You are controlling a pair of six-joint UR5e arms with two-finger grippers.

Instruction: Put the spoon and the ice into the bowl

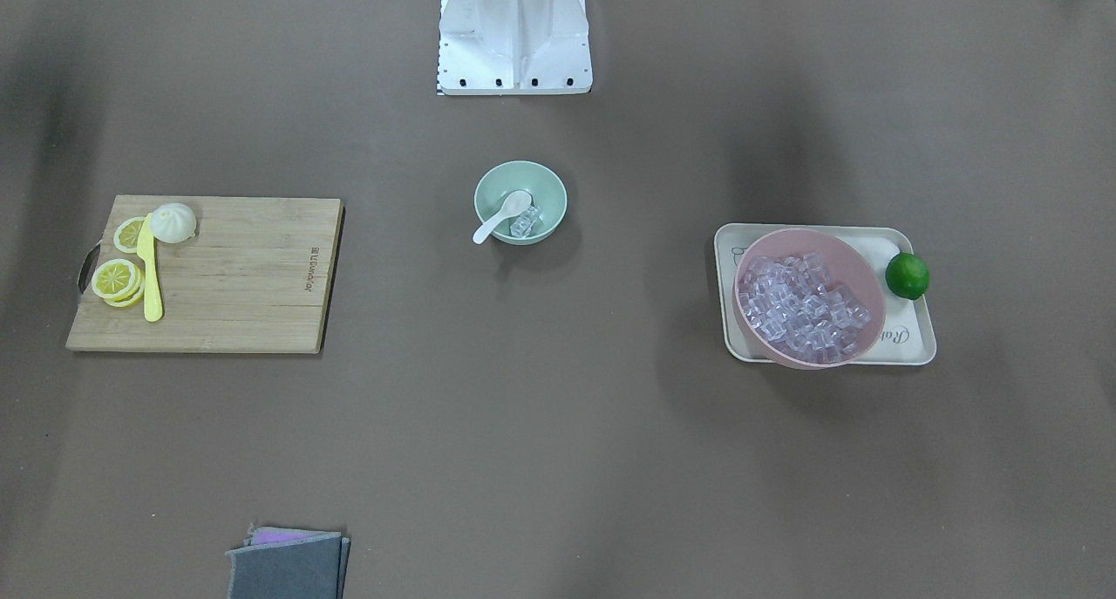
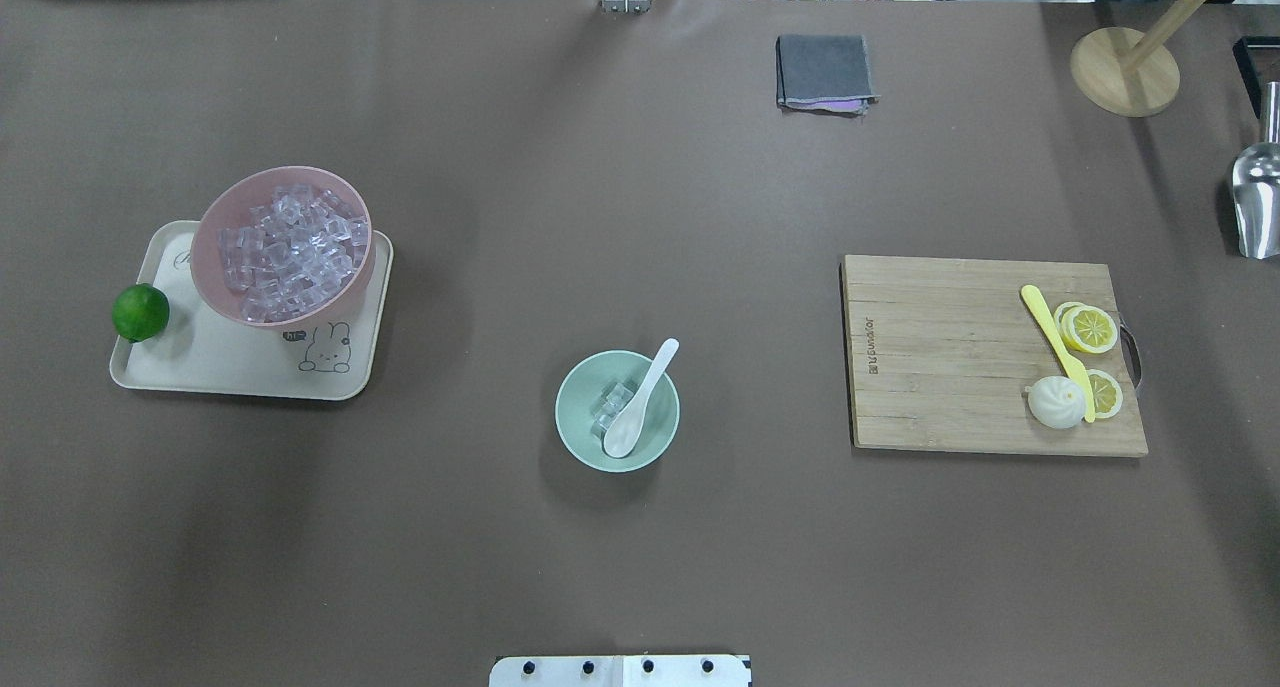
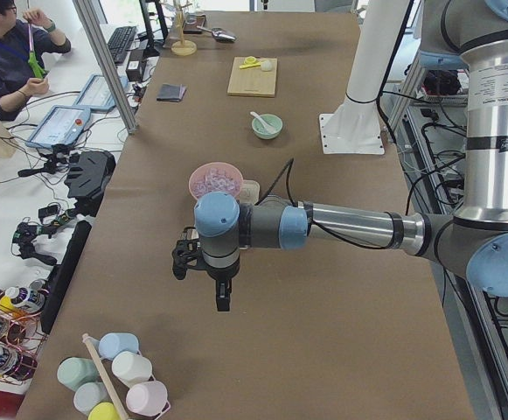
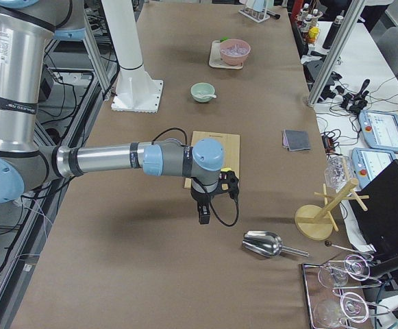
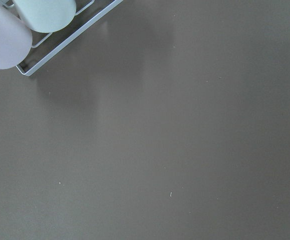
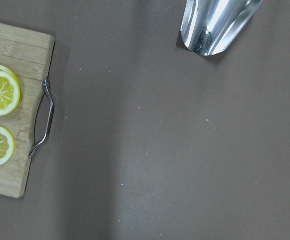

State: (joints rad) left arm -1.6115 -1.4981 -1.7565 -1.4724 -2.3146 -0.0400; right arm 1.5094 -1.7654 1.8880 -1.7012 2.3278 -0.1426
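If you start from the robot's side, the first thing is the bowl [image 2: 577, 432]: small, round, smooth mint-green, mid-table. The spoon [image 2: 640, 399] is in it, glossy white with a deep oval scoop down inside and the short handle leaning over the far rim. A few clear, glassy cubes of ice [image 2: 612, 403] sit beside the scoop.

A bit farther out on the left there's a cream tray [image 2: 210, 362] with rounded corners, a little bunny [image 2: 325, 349] drawn on it and some curly script I can't read. A pink bowl [image 1: 859, 263] heaped with more ice stands on it, and a shiny lime [image 2: 140, 312] touches the tray's outer edge. Over on the right is a wooden board [image 2: 950, 357] with a metal handle and a small burned-in logo, too small to read. On it are a yellow plastic knife [image 2: 1055, 342], lemon slices [image 2: 1088, 328] and a white bun [image 2: 1056, 403]. At the far edge there's a folded grey cloth [image 2: 823, 72], and off right a steel scoop [image 2: 1258, 202].

Both arms are way off at the table ends. The left gripper [image 3: 221, 306] hangs over bare table near some cups [image 3: 118, 376]. The right gripper [image 4: 203, 219] hangs between the board and the scoop. Both are well apart from the bowl, and I can't tell whether either set of jaws is parted or closed.
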